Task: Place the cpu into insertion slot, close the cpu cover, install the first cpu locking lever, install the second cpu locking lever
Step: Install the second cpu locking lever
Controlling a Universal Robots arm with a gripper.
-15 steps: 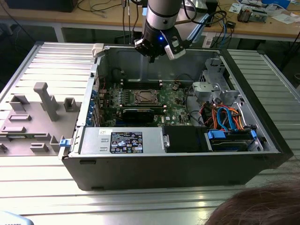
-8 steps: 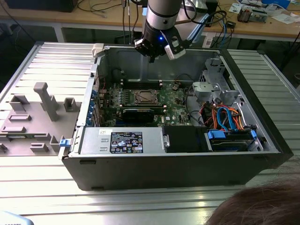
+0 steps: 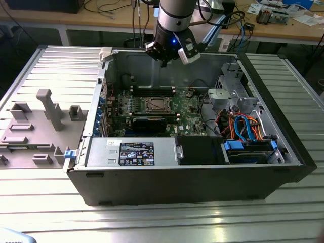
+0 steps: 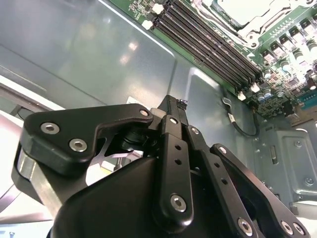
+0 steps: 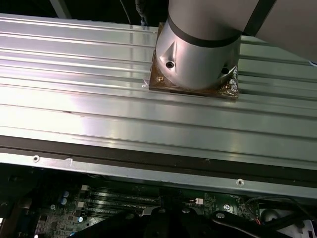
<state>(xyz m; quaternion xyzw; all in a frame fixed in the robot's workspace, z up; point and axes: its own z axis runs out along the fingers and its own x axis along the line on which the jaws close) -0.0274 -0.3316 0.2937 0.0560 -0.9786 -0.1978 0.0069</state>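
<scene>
Grey open PC case (image 3: 192, 172) sits on ribbed metal bench (image 3: 152, 223). Ext. view: hand (image 3: 164, 63) hangs above case's rear wall, well above green board (image 3: 187, 114); cpu (image 3: 155, 105) lies in insertion slot (image 3: 144, 106) mid-board, w/ cpu cover (image 3: 167, 108) around it. 2nd wrist view: hand (image 4: 181, 102) fingers together, holding nothing, memory slots (image 4: 213, 49) beyond. 1st wrist view: arm base (image 5: 198, 54) bolted on bench.

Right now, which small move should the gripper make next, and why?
Probably lower toward the insertion slot. The gripper hangs above the case's rear wall, its fingers together and holding nothing, while the slot lies lower on the green board.
</scene>
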